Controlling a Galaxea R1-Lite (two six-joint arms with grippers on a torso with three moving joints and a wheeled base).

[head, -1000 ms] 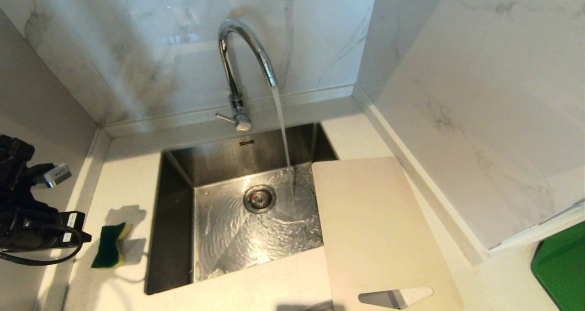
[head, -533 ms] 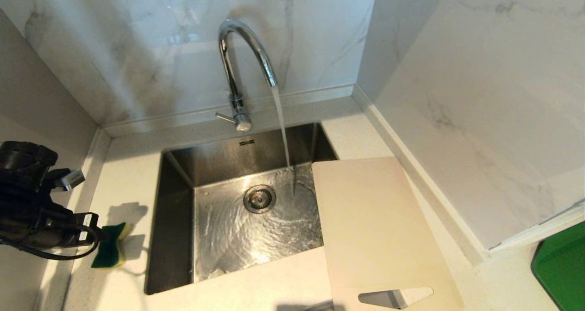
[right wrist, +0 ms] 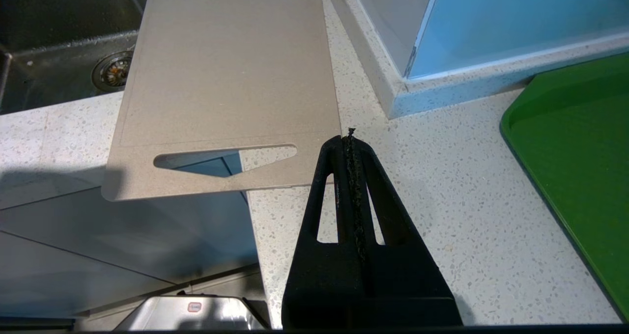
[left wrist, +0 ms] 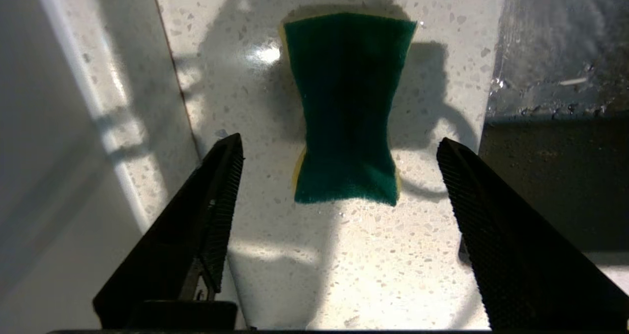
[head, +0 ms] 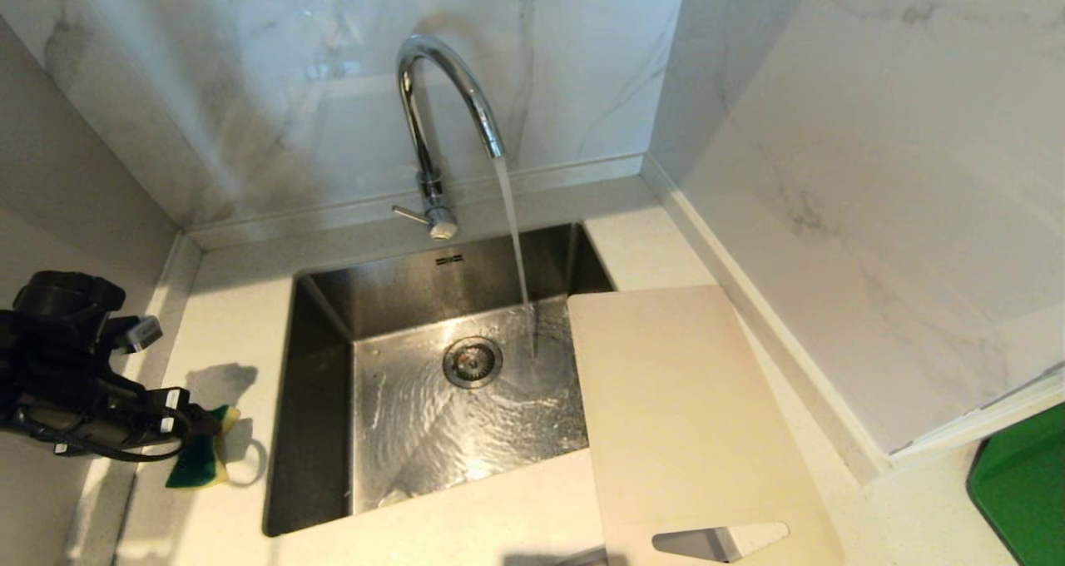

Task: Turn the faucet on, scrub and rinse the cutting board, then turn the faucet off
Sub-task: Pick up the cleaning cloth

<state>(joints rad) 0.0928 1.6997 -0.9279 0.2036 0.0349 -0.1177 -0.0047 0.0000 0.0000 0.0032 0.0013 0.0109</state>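
The chrome faucet stands behind the sink, and water pours from its spout into the basin. The beige cutting board lies flat to the right of the sink, its left edge over the basin and its handle cutout past the counter's front edge; it also shows in the right wrist view. A green and yellow sponge lies on the counter left of the sink. My left gripper hovers open over the sponge's near end without touching it. My right gripper is shut and empty by the board's near right corner.
The steel sink has a round drain. A green tray lies at the far right of the counter. Marble walls close in behind and on the right, and a plain grey wall right beside my left arm.
My left arm has come down and to the right, from beside the wall to over the sponge. The water keeps running, and the board and sponge have stayed put.
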